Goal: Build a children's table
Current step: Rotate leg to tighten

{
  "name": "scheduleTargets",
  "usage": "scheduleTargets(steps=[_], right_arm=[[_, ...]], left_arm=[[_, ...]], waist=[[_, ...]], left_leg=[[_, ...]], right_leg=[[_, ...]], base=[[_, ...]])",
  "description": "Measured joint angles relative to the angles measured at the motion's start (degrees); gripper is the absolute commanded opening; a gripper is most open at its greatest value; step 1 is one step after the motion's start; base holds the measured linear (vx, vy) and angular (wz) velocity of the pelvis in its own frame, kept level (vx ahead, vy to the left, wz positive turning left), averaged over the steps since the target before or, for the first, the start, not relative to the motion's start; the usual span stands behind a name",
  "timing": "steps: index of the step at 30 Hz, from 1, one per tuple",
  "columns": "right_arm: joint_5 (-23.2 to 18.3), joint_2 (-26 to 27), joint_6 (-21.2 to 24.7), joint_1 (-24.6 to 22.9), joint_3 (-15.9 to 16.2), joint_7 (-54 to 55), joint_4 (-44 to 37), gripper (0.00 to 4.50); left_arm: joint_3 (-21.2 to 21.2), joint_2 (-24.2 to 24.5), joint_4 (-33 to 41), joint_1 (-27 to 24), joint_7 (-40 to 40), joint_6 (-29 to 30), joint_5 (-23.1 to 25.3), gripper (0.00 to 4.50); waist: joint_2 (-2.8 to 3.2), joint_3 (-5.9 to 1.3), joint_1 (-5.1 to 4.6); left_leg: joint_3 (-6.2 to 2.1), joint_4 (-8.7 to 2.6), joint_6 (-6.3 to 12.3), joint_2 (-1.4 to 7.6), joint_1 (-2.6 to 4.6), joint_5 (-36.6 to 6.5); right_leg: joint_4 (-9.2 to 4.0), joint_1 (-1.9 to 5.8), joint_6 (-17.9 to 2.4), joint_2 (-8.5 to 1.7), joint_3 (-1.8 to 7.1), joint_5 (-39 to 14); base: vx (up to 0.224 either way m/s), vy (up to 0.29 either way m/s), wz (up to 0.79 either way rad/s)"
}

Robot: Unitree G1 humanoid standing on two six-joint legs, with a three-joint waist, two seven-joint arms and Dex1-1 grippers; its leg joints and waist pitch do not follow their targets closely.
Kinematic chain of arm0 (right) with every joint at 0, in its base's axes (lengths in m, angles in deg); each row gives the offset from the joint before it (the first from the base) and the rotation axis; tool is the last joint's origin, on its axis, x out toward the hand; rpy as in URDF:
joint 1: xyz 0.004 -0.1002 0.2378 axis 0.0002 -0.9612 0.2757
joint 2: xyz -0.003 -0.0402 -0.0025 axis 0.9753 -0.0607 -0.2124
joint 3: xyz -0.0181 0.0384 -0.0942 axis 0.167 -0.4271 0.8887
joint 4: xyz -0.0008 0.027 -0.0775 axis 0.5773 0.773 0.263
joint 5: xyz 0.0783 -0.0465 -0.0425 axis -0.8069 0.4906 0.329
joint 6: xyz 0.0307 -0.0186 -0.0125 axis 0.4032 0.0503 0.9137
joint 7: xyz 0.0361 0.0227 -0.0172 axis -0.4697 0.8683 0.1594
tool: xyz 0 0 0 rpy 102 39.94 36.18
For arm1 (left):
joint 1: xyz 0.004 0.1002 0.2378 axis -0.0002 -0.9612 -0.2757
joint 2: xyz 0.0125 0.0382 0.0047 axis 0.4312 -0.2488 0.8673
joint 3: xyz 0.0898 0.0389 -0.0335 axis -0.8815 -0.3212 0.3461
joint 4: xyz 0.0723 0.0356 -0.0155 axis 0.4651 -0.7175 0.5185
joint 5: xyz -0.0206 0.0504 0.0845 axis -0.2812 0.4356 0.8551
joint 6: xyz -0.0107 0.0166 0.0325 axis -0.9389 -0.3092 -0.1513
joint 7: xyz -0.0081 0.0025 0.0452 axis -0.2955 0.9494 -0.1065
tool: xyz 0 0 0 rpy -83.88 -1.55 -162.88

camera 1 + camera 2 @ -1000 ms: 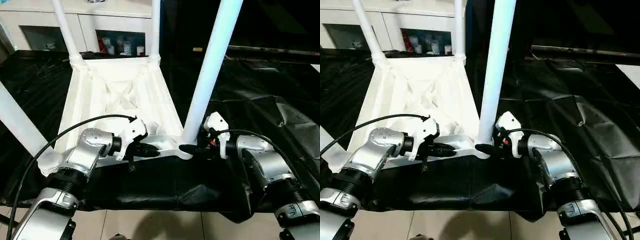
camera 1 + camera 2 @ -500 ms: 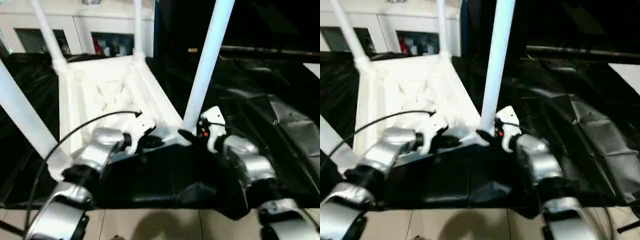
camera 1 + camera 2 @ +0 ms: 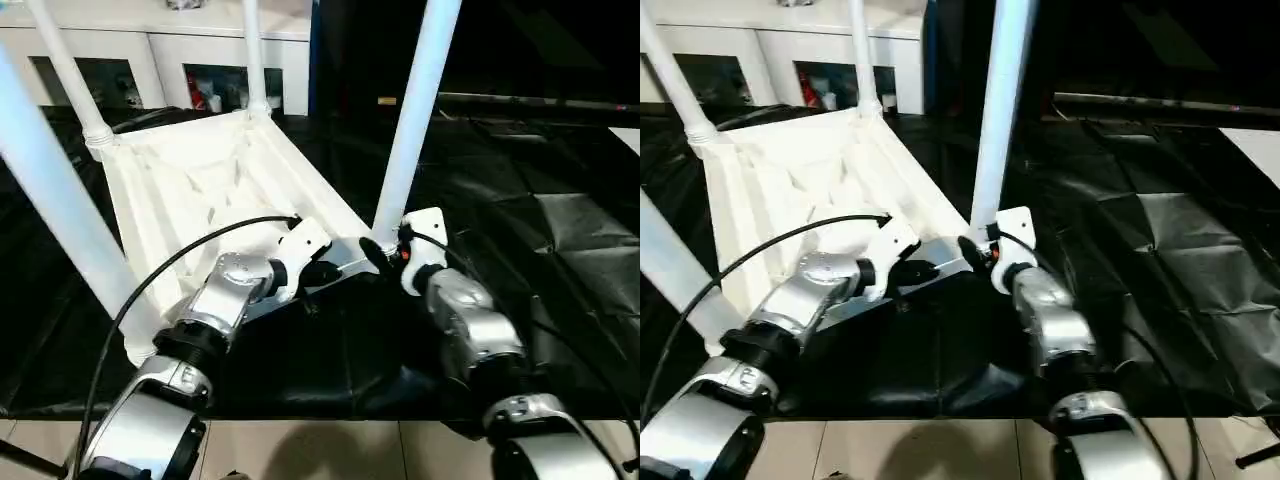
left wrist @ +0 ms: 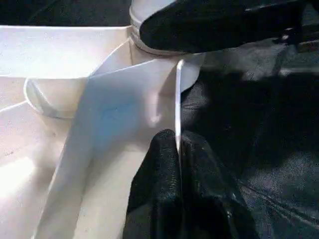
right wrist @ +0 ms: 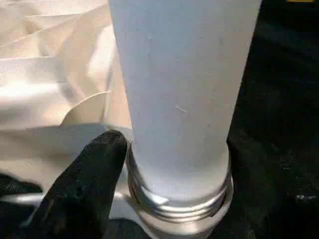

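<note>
The children's table lies upside down, its white ribbed top (image 3: 200, 180) on the black cloth. Two legs stand in the far corners (image 3: 70, 70) (image 3: 252, 60) and a third rises at the near left (image 3: 60, 200). The near right leg (image 3: 410, 130) stands in its corner socket, with a ring of thread (image 5: 174, 199) showing at its foot. My left gripper (image 3: 325, 272) is shut on the thin near rim of the top (image 4: 177, 99), just left of that socket. My right gripper (image 3: 378, 250) sits against the foot of the near right leg.
The black-draped work table (image 3: 560, 230) spreads wide to the right, its cloth creased. Its front edge runs just under my forearms, with tiled floor (image 3: 320, 450) below. A white cabinet (image 3: 180, 50) with small items on its shelves stands behind the table.
The upturned table has turned and shifted on the cloth. My left gripper still holds the rim and my right gripper stays at the leg's foot; both arms now reach further forward.
</note>
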Motion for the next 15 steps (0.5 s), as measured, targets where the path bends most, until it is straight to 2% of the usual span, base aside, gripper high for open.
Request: scheduleTargets(steps=[1, 4, 8, 11, 15], right_arm=[[-0.08, -0.83, 0.17, -0.15, 0.32, -1.72, -0.36, 3.76], [-0.37, -7.56, 1.92, -2.56, 4.59, -13.6, -5.27, 3.76], [-0.96, -13.14, 2.58, -4.28, 7.38, -23.94, -9.22, 3.76], [-1.21, -14.27, 3.08, -4.65, 8.51, -28.89, -10.58, 3.76], [-1.5, -14.89, 4.02, -5.01, 10.26, -31.93, -12.34, 3.76]], left_arm=[[-0.01, 0.24, 0.33, -0.19, 0.48, -0.15, -0.01, 0.0], [-0.35, 2.77, 1.9, -1.48, 5.33, -1.64, -0.8, 0.0], [-0.53, 7.27, 5.03, -3.91, 14.15, -3.01, -2.91, 0.0], [-0.75, 9.38, 8.01, -5.67, 19.51, -2.53, -4.08, 0.0], [-1.12, 10.83, 10.43, -6.87, 22.8, -0.84, -5.09, 0.0]], waist=[[0.01, 0.01, 0.03], [0.07, 0.04, 0.46], [0.04, 0.08, 0.48], [0.01, 0.1, 0.54], [-0.09, 0.18, 0.73]], left_leg=[[0.0, -0.02, 0.0, 0.0, -0.02, 0.0], [-0.01, -0.09, 0.01, 0.01, -0.06, 0.0], [-0.01, -0.08, 0.0, 0.03, -0.11, 0.0], [0.01, -0.07, 0.01, 0.03, -0.21, 0.0], [0.01, -0.09, 0.01, 0.03, -0.24, -0.01]], right_leg=[[0.01, -0.04, 0.0, 0.01, -0.02, 0.0], [-0.02, -0.06, 0.04, 0.01, -0.06, -0.03], [-0.03, -0.12, 0.03, 0.03, -0.06, -0.03], [-0.06, -0.18, 0.03, 0.03, -0.05, -0.03], [-0.07, -0.2, 0.0, 0.02, -0.08, -0.05]], base=[[0.0, 0.0, 0.0], [0.0, 0.0, 0.0], [0.0, 0.0, 0.0], [0.0, 0.0, 0.0], [0.0, 0.0, 0.0]])
